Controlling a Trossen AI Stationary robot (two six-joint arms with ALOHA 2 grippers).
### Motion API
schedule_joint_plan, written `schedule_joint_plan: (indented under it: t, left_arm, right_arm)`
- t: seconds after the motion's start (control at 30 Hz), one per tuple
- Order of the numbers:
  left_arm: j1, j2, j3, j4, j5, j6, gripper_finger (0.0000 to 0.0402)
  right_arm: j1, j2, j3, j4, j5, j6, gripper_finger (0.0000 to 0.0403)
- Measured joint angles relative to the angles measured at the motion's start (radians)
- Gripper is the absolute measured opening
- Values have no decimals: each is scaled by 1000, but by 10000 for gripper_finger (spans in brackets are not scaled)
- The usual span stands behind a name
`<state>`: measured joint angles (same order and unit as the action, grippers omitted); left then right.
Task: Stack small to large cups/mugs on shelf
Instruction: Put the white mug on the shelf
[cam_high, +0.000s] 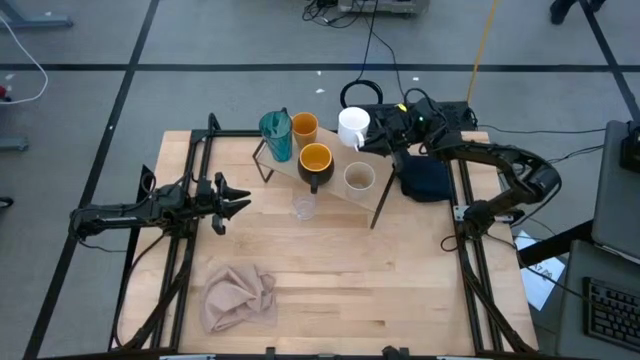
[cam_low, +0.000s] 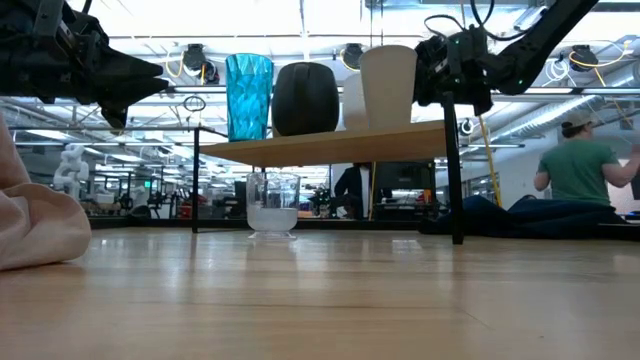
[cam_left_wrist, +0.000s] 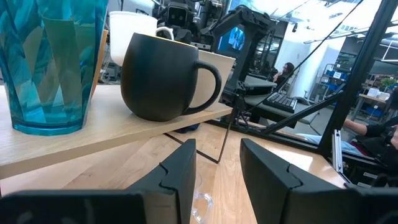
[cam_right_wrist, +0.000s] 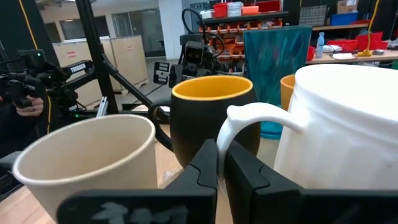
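Observation:
The light-wood shelf (cam_high: 335, 185) carries the teal tumbler (cam_high: 276, 136), orange cup (cam_high: 305, 128), white handled mug (cam_high: 353, 126), black mug with orange inside (cam_high: 315, 160) and beige cup (cam_high: 359, 178). The tiny clear glass (cam_high: 304, 206) stands on the tabletop at the shelf's near edge, under the board in the low view (cam_low: 273, 205). My right gripper (cam_high: 376, 137) is at the shelf's far right end, shut on the white mug. My left gripper (cam_high: 238, 203) is open left of the shelf, pointing at the black mug (cam_left_wrist: 161, 78) and touching nothing. My right gripper (cam_right_wrist: 222, 163) pinches the white mug's handle (cam_right_wrist: 231, 124) at its lower part between the two fingers, coming about level from the table's right side. The mug (cam_right_wrist: 336, 124) is upright; its base is out of the wrist view and hidden behind the beige cup (cam_low: 388, 85) in the low view.
A pink cloth (cam_high: 240, 296) lies bunched near the table's near left corner. A navy cloth (cam_high: 425, 180) lies right of the shelf under my right arm. The shelf's black wire legs (cam_low: 457, 180) stand on the table. A person (cam_low: 585, 165) sits in the room beyond.

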<state>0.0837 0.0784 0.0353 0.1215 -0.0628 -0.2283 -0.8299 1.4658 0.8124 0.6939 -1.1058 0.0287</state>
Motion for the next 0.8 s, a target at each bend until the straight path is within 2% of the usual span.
schedule_joint_plan:
  t: [0.33, 0.57, 0.8]
  left_arm:
    - [0, 0, 0, 0, 0, 0, 124]
    - [0, 0, 0, 0, 0, 0, 124]
    - [0, 0, 0, 0, -9, 8, 124]
  right_arm:
    - [0, 52, 0, 36, -28, -17, 1]
    - [7, 55, 0, 36, -78, -42, 1]
    - [14, 55, 0, 36, -78, -52, 1]
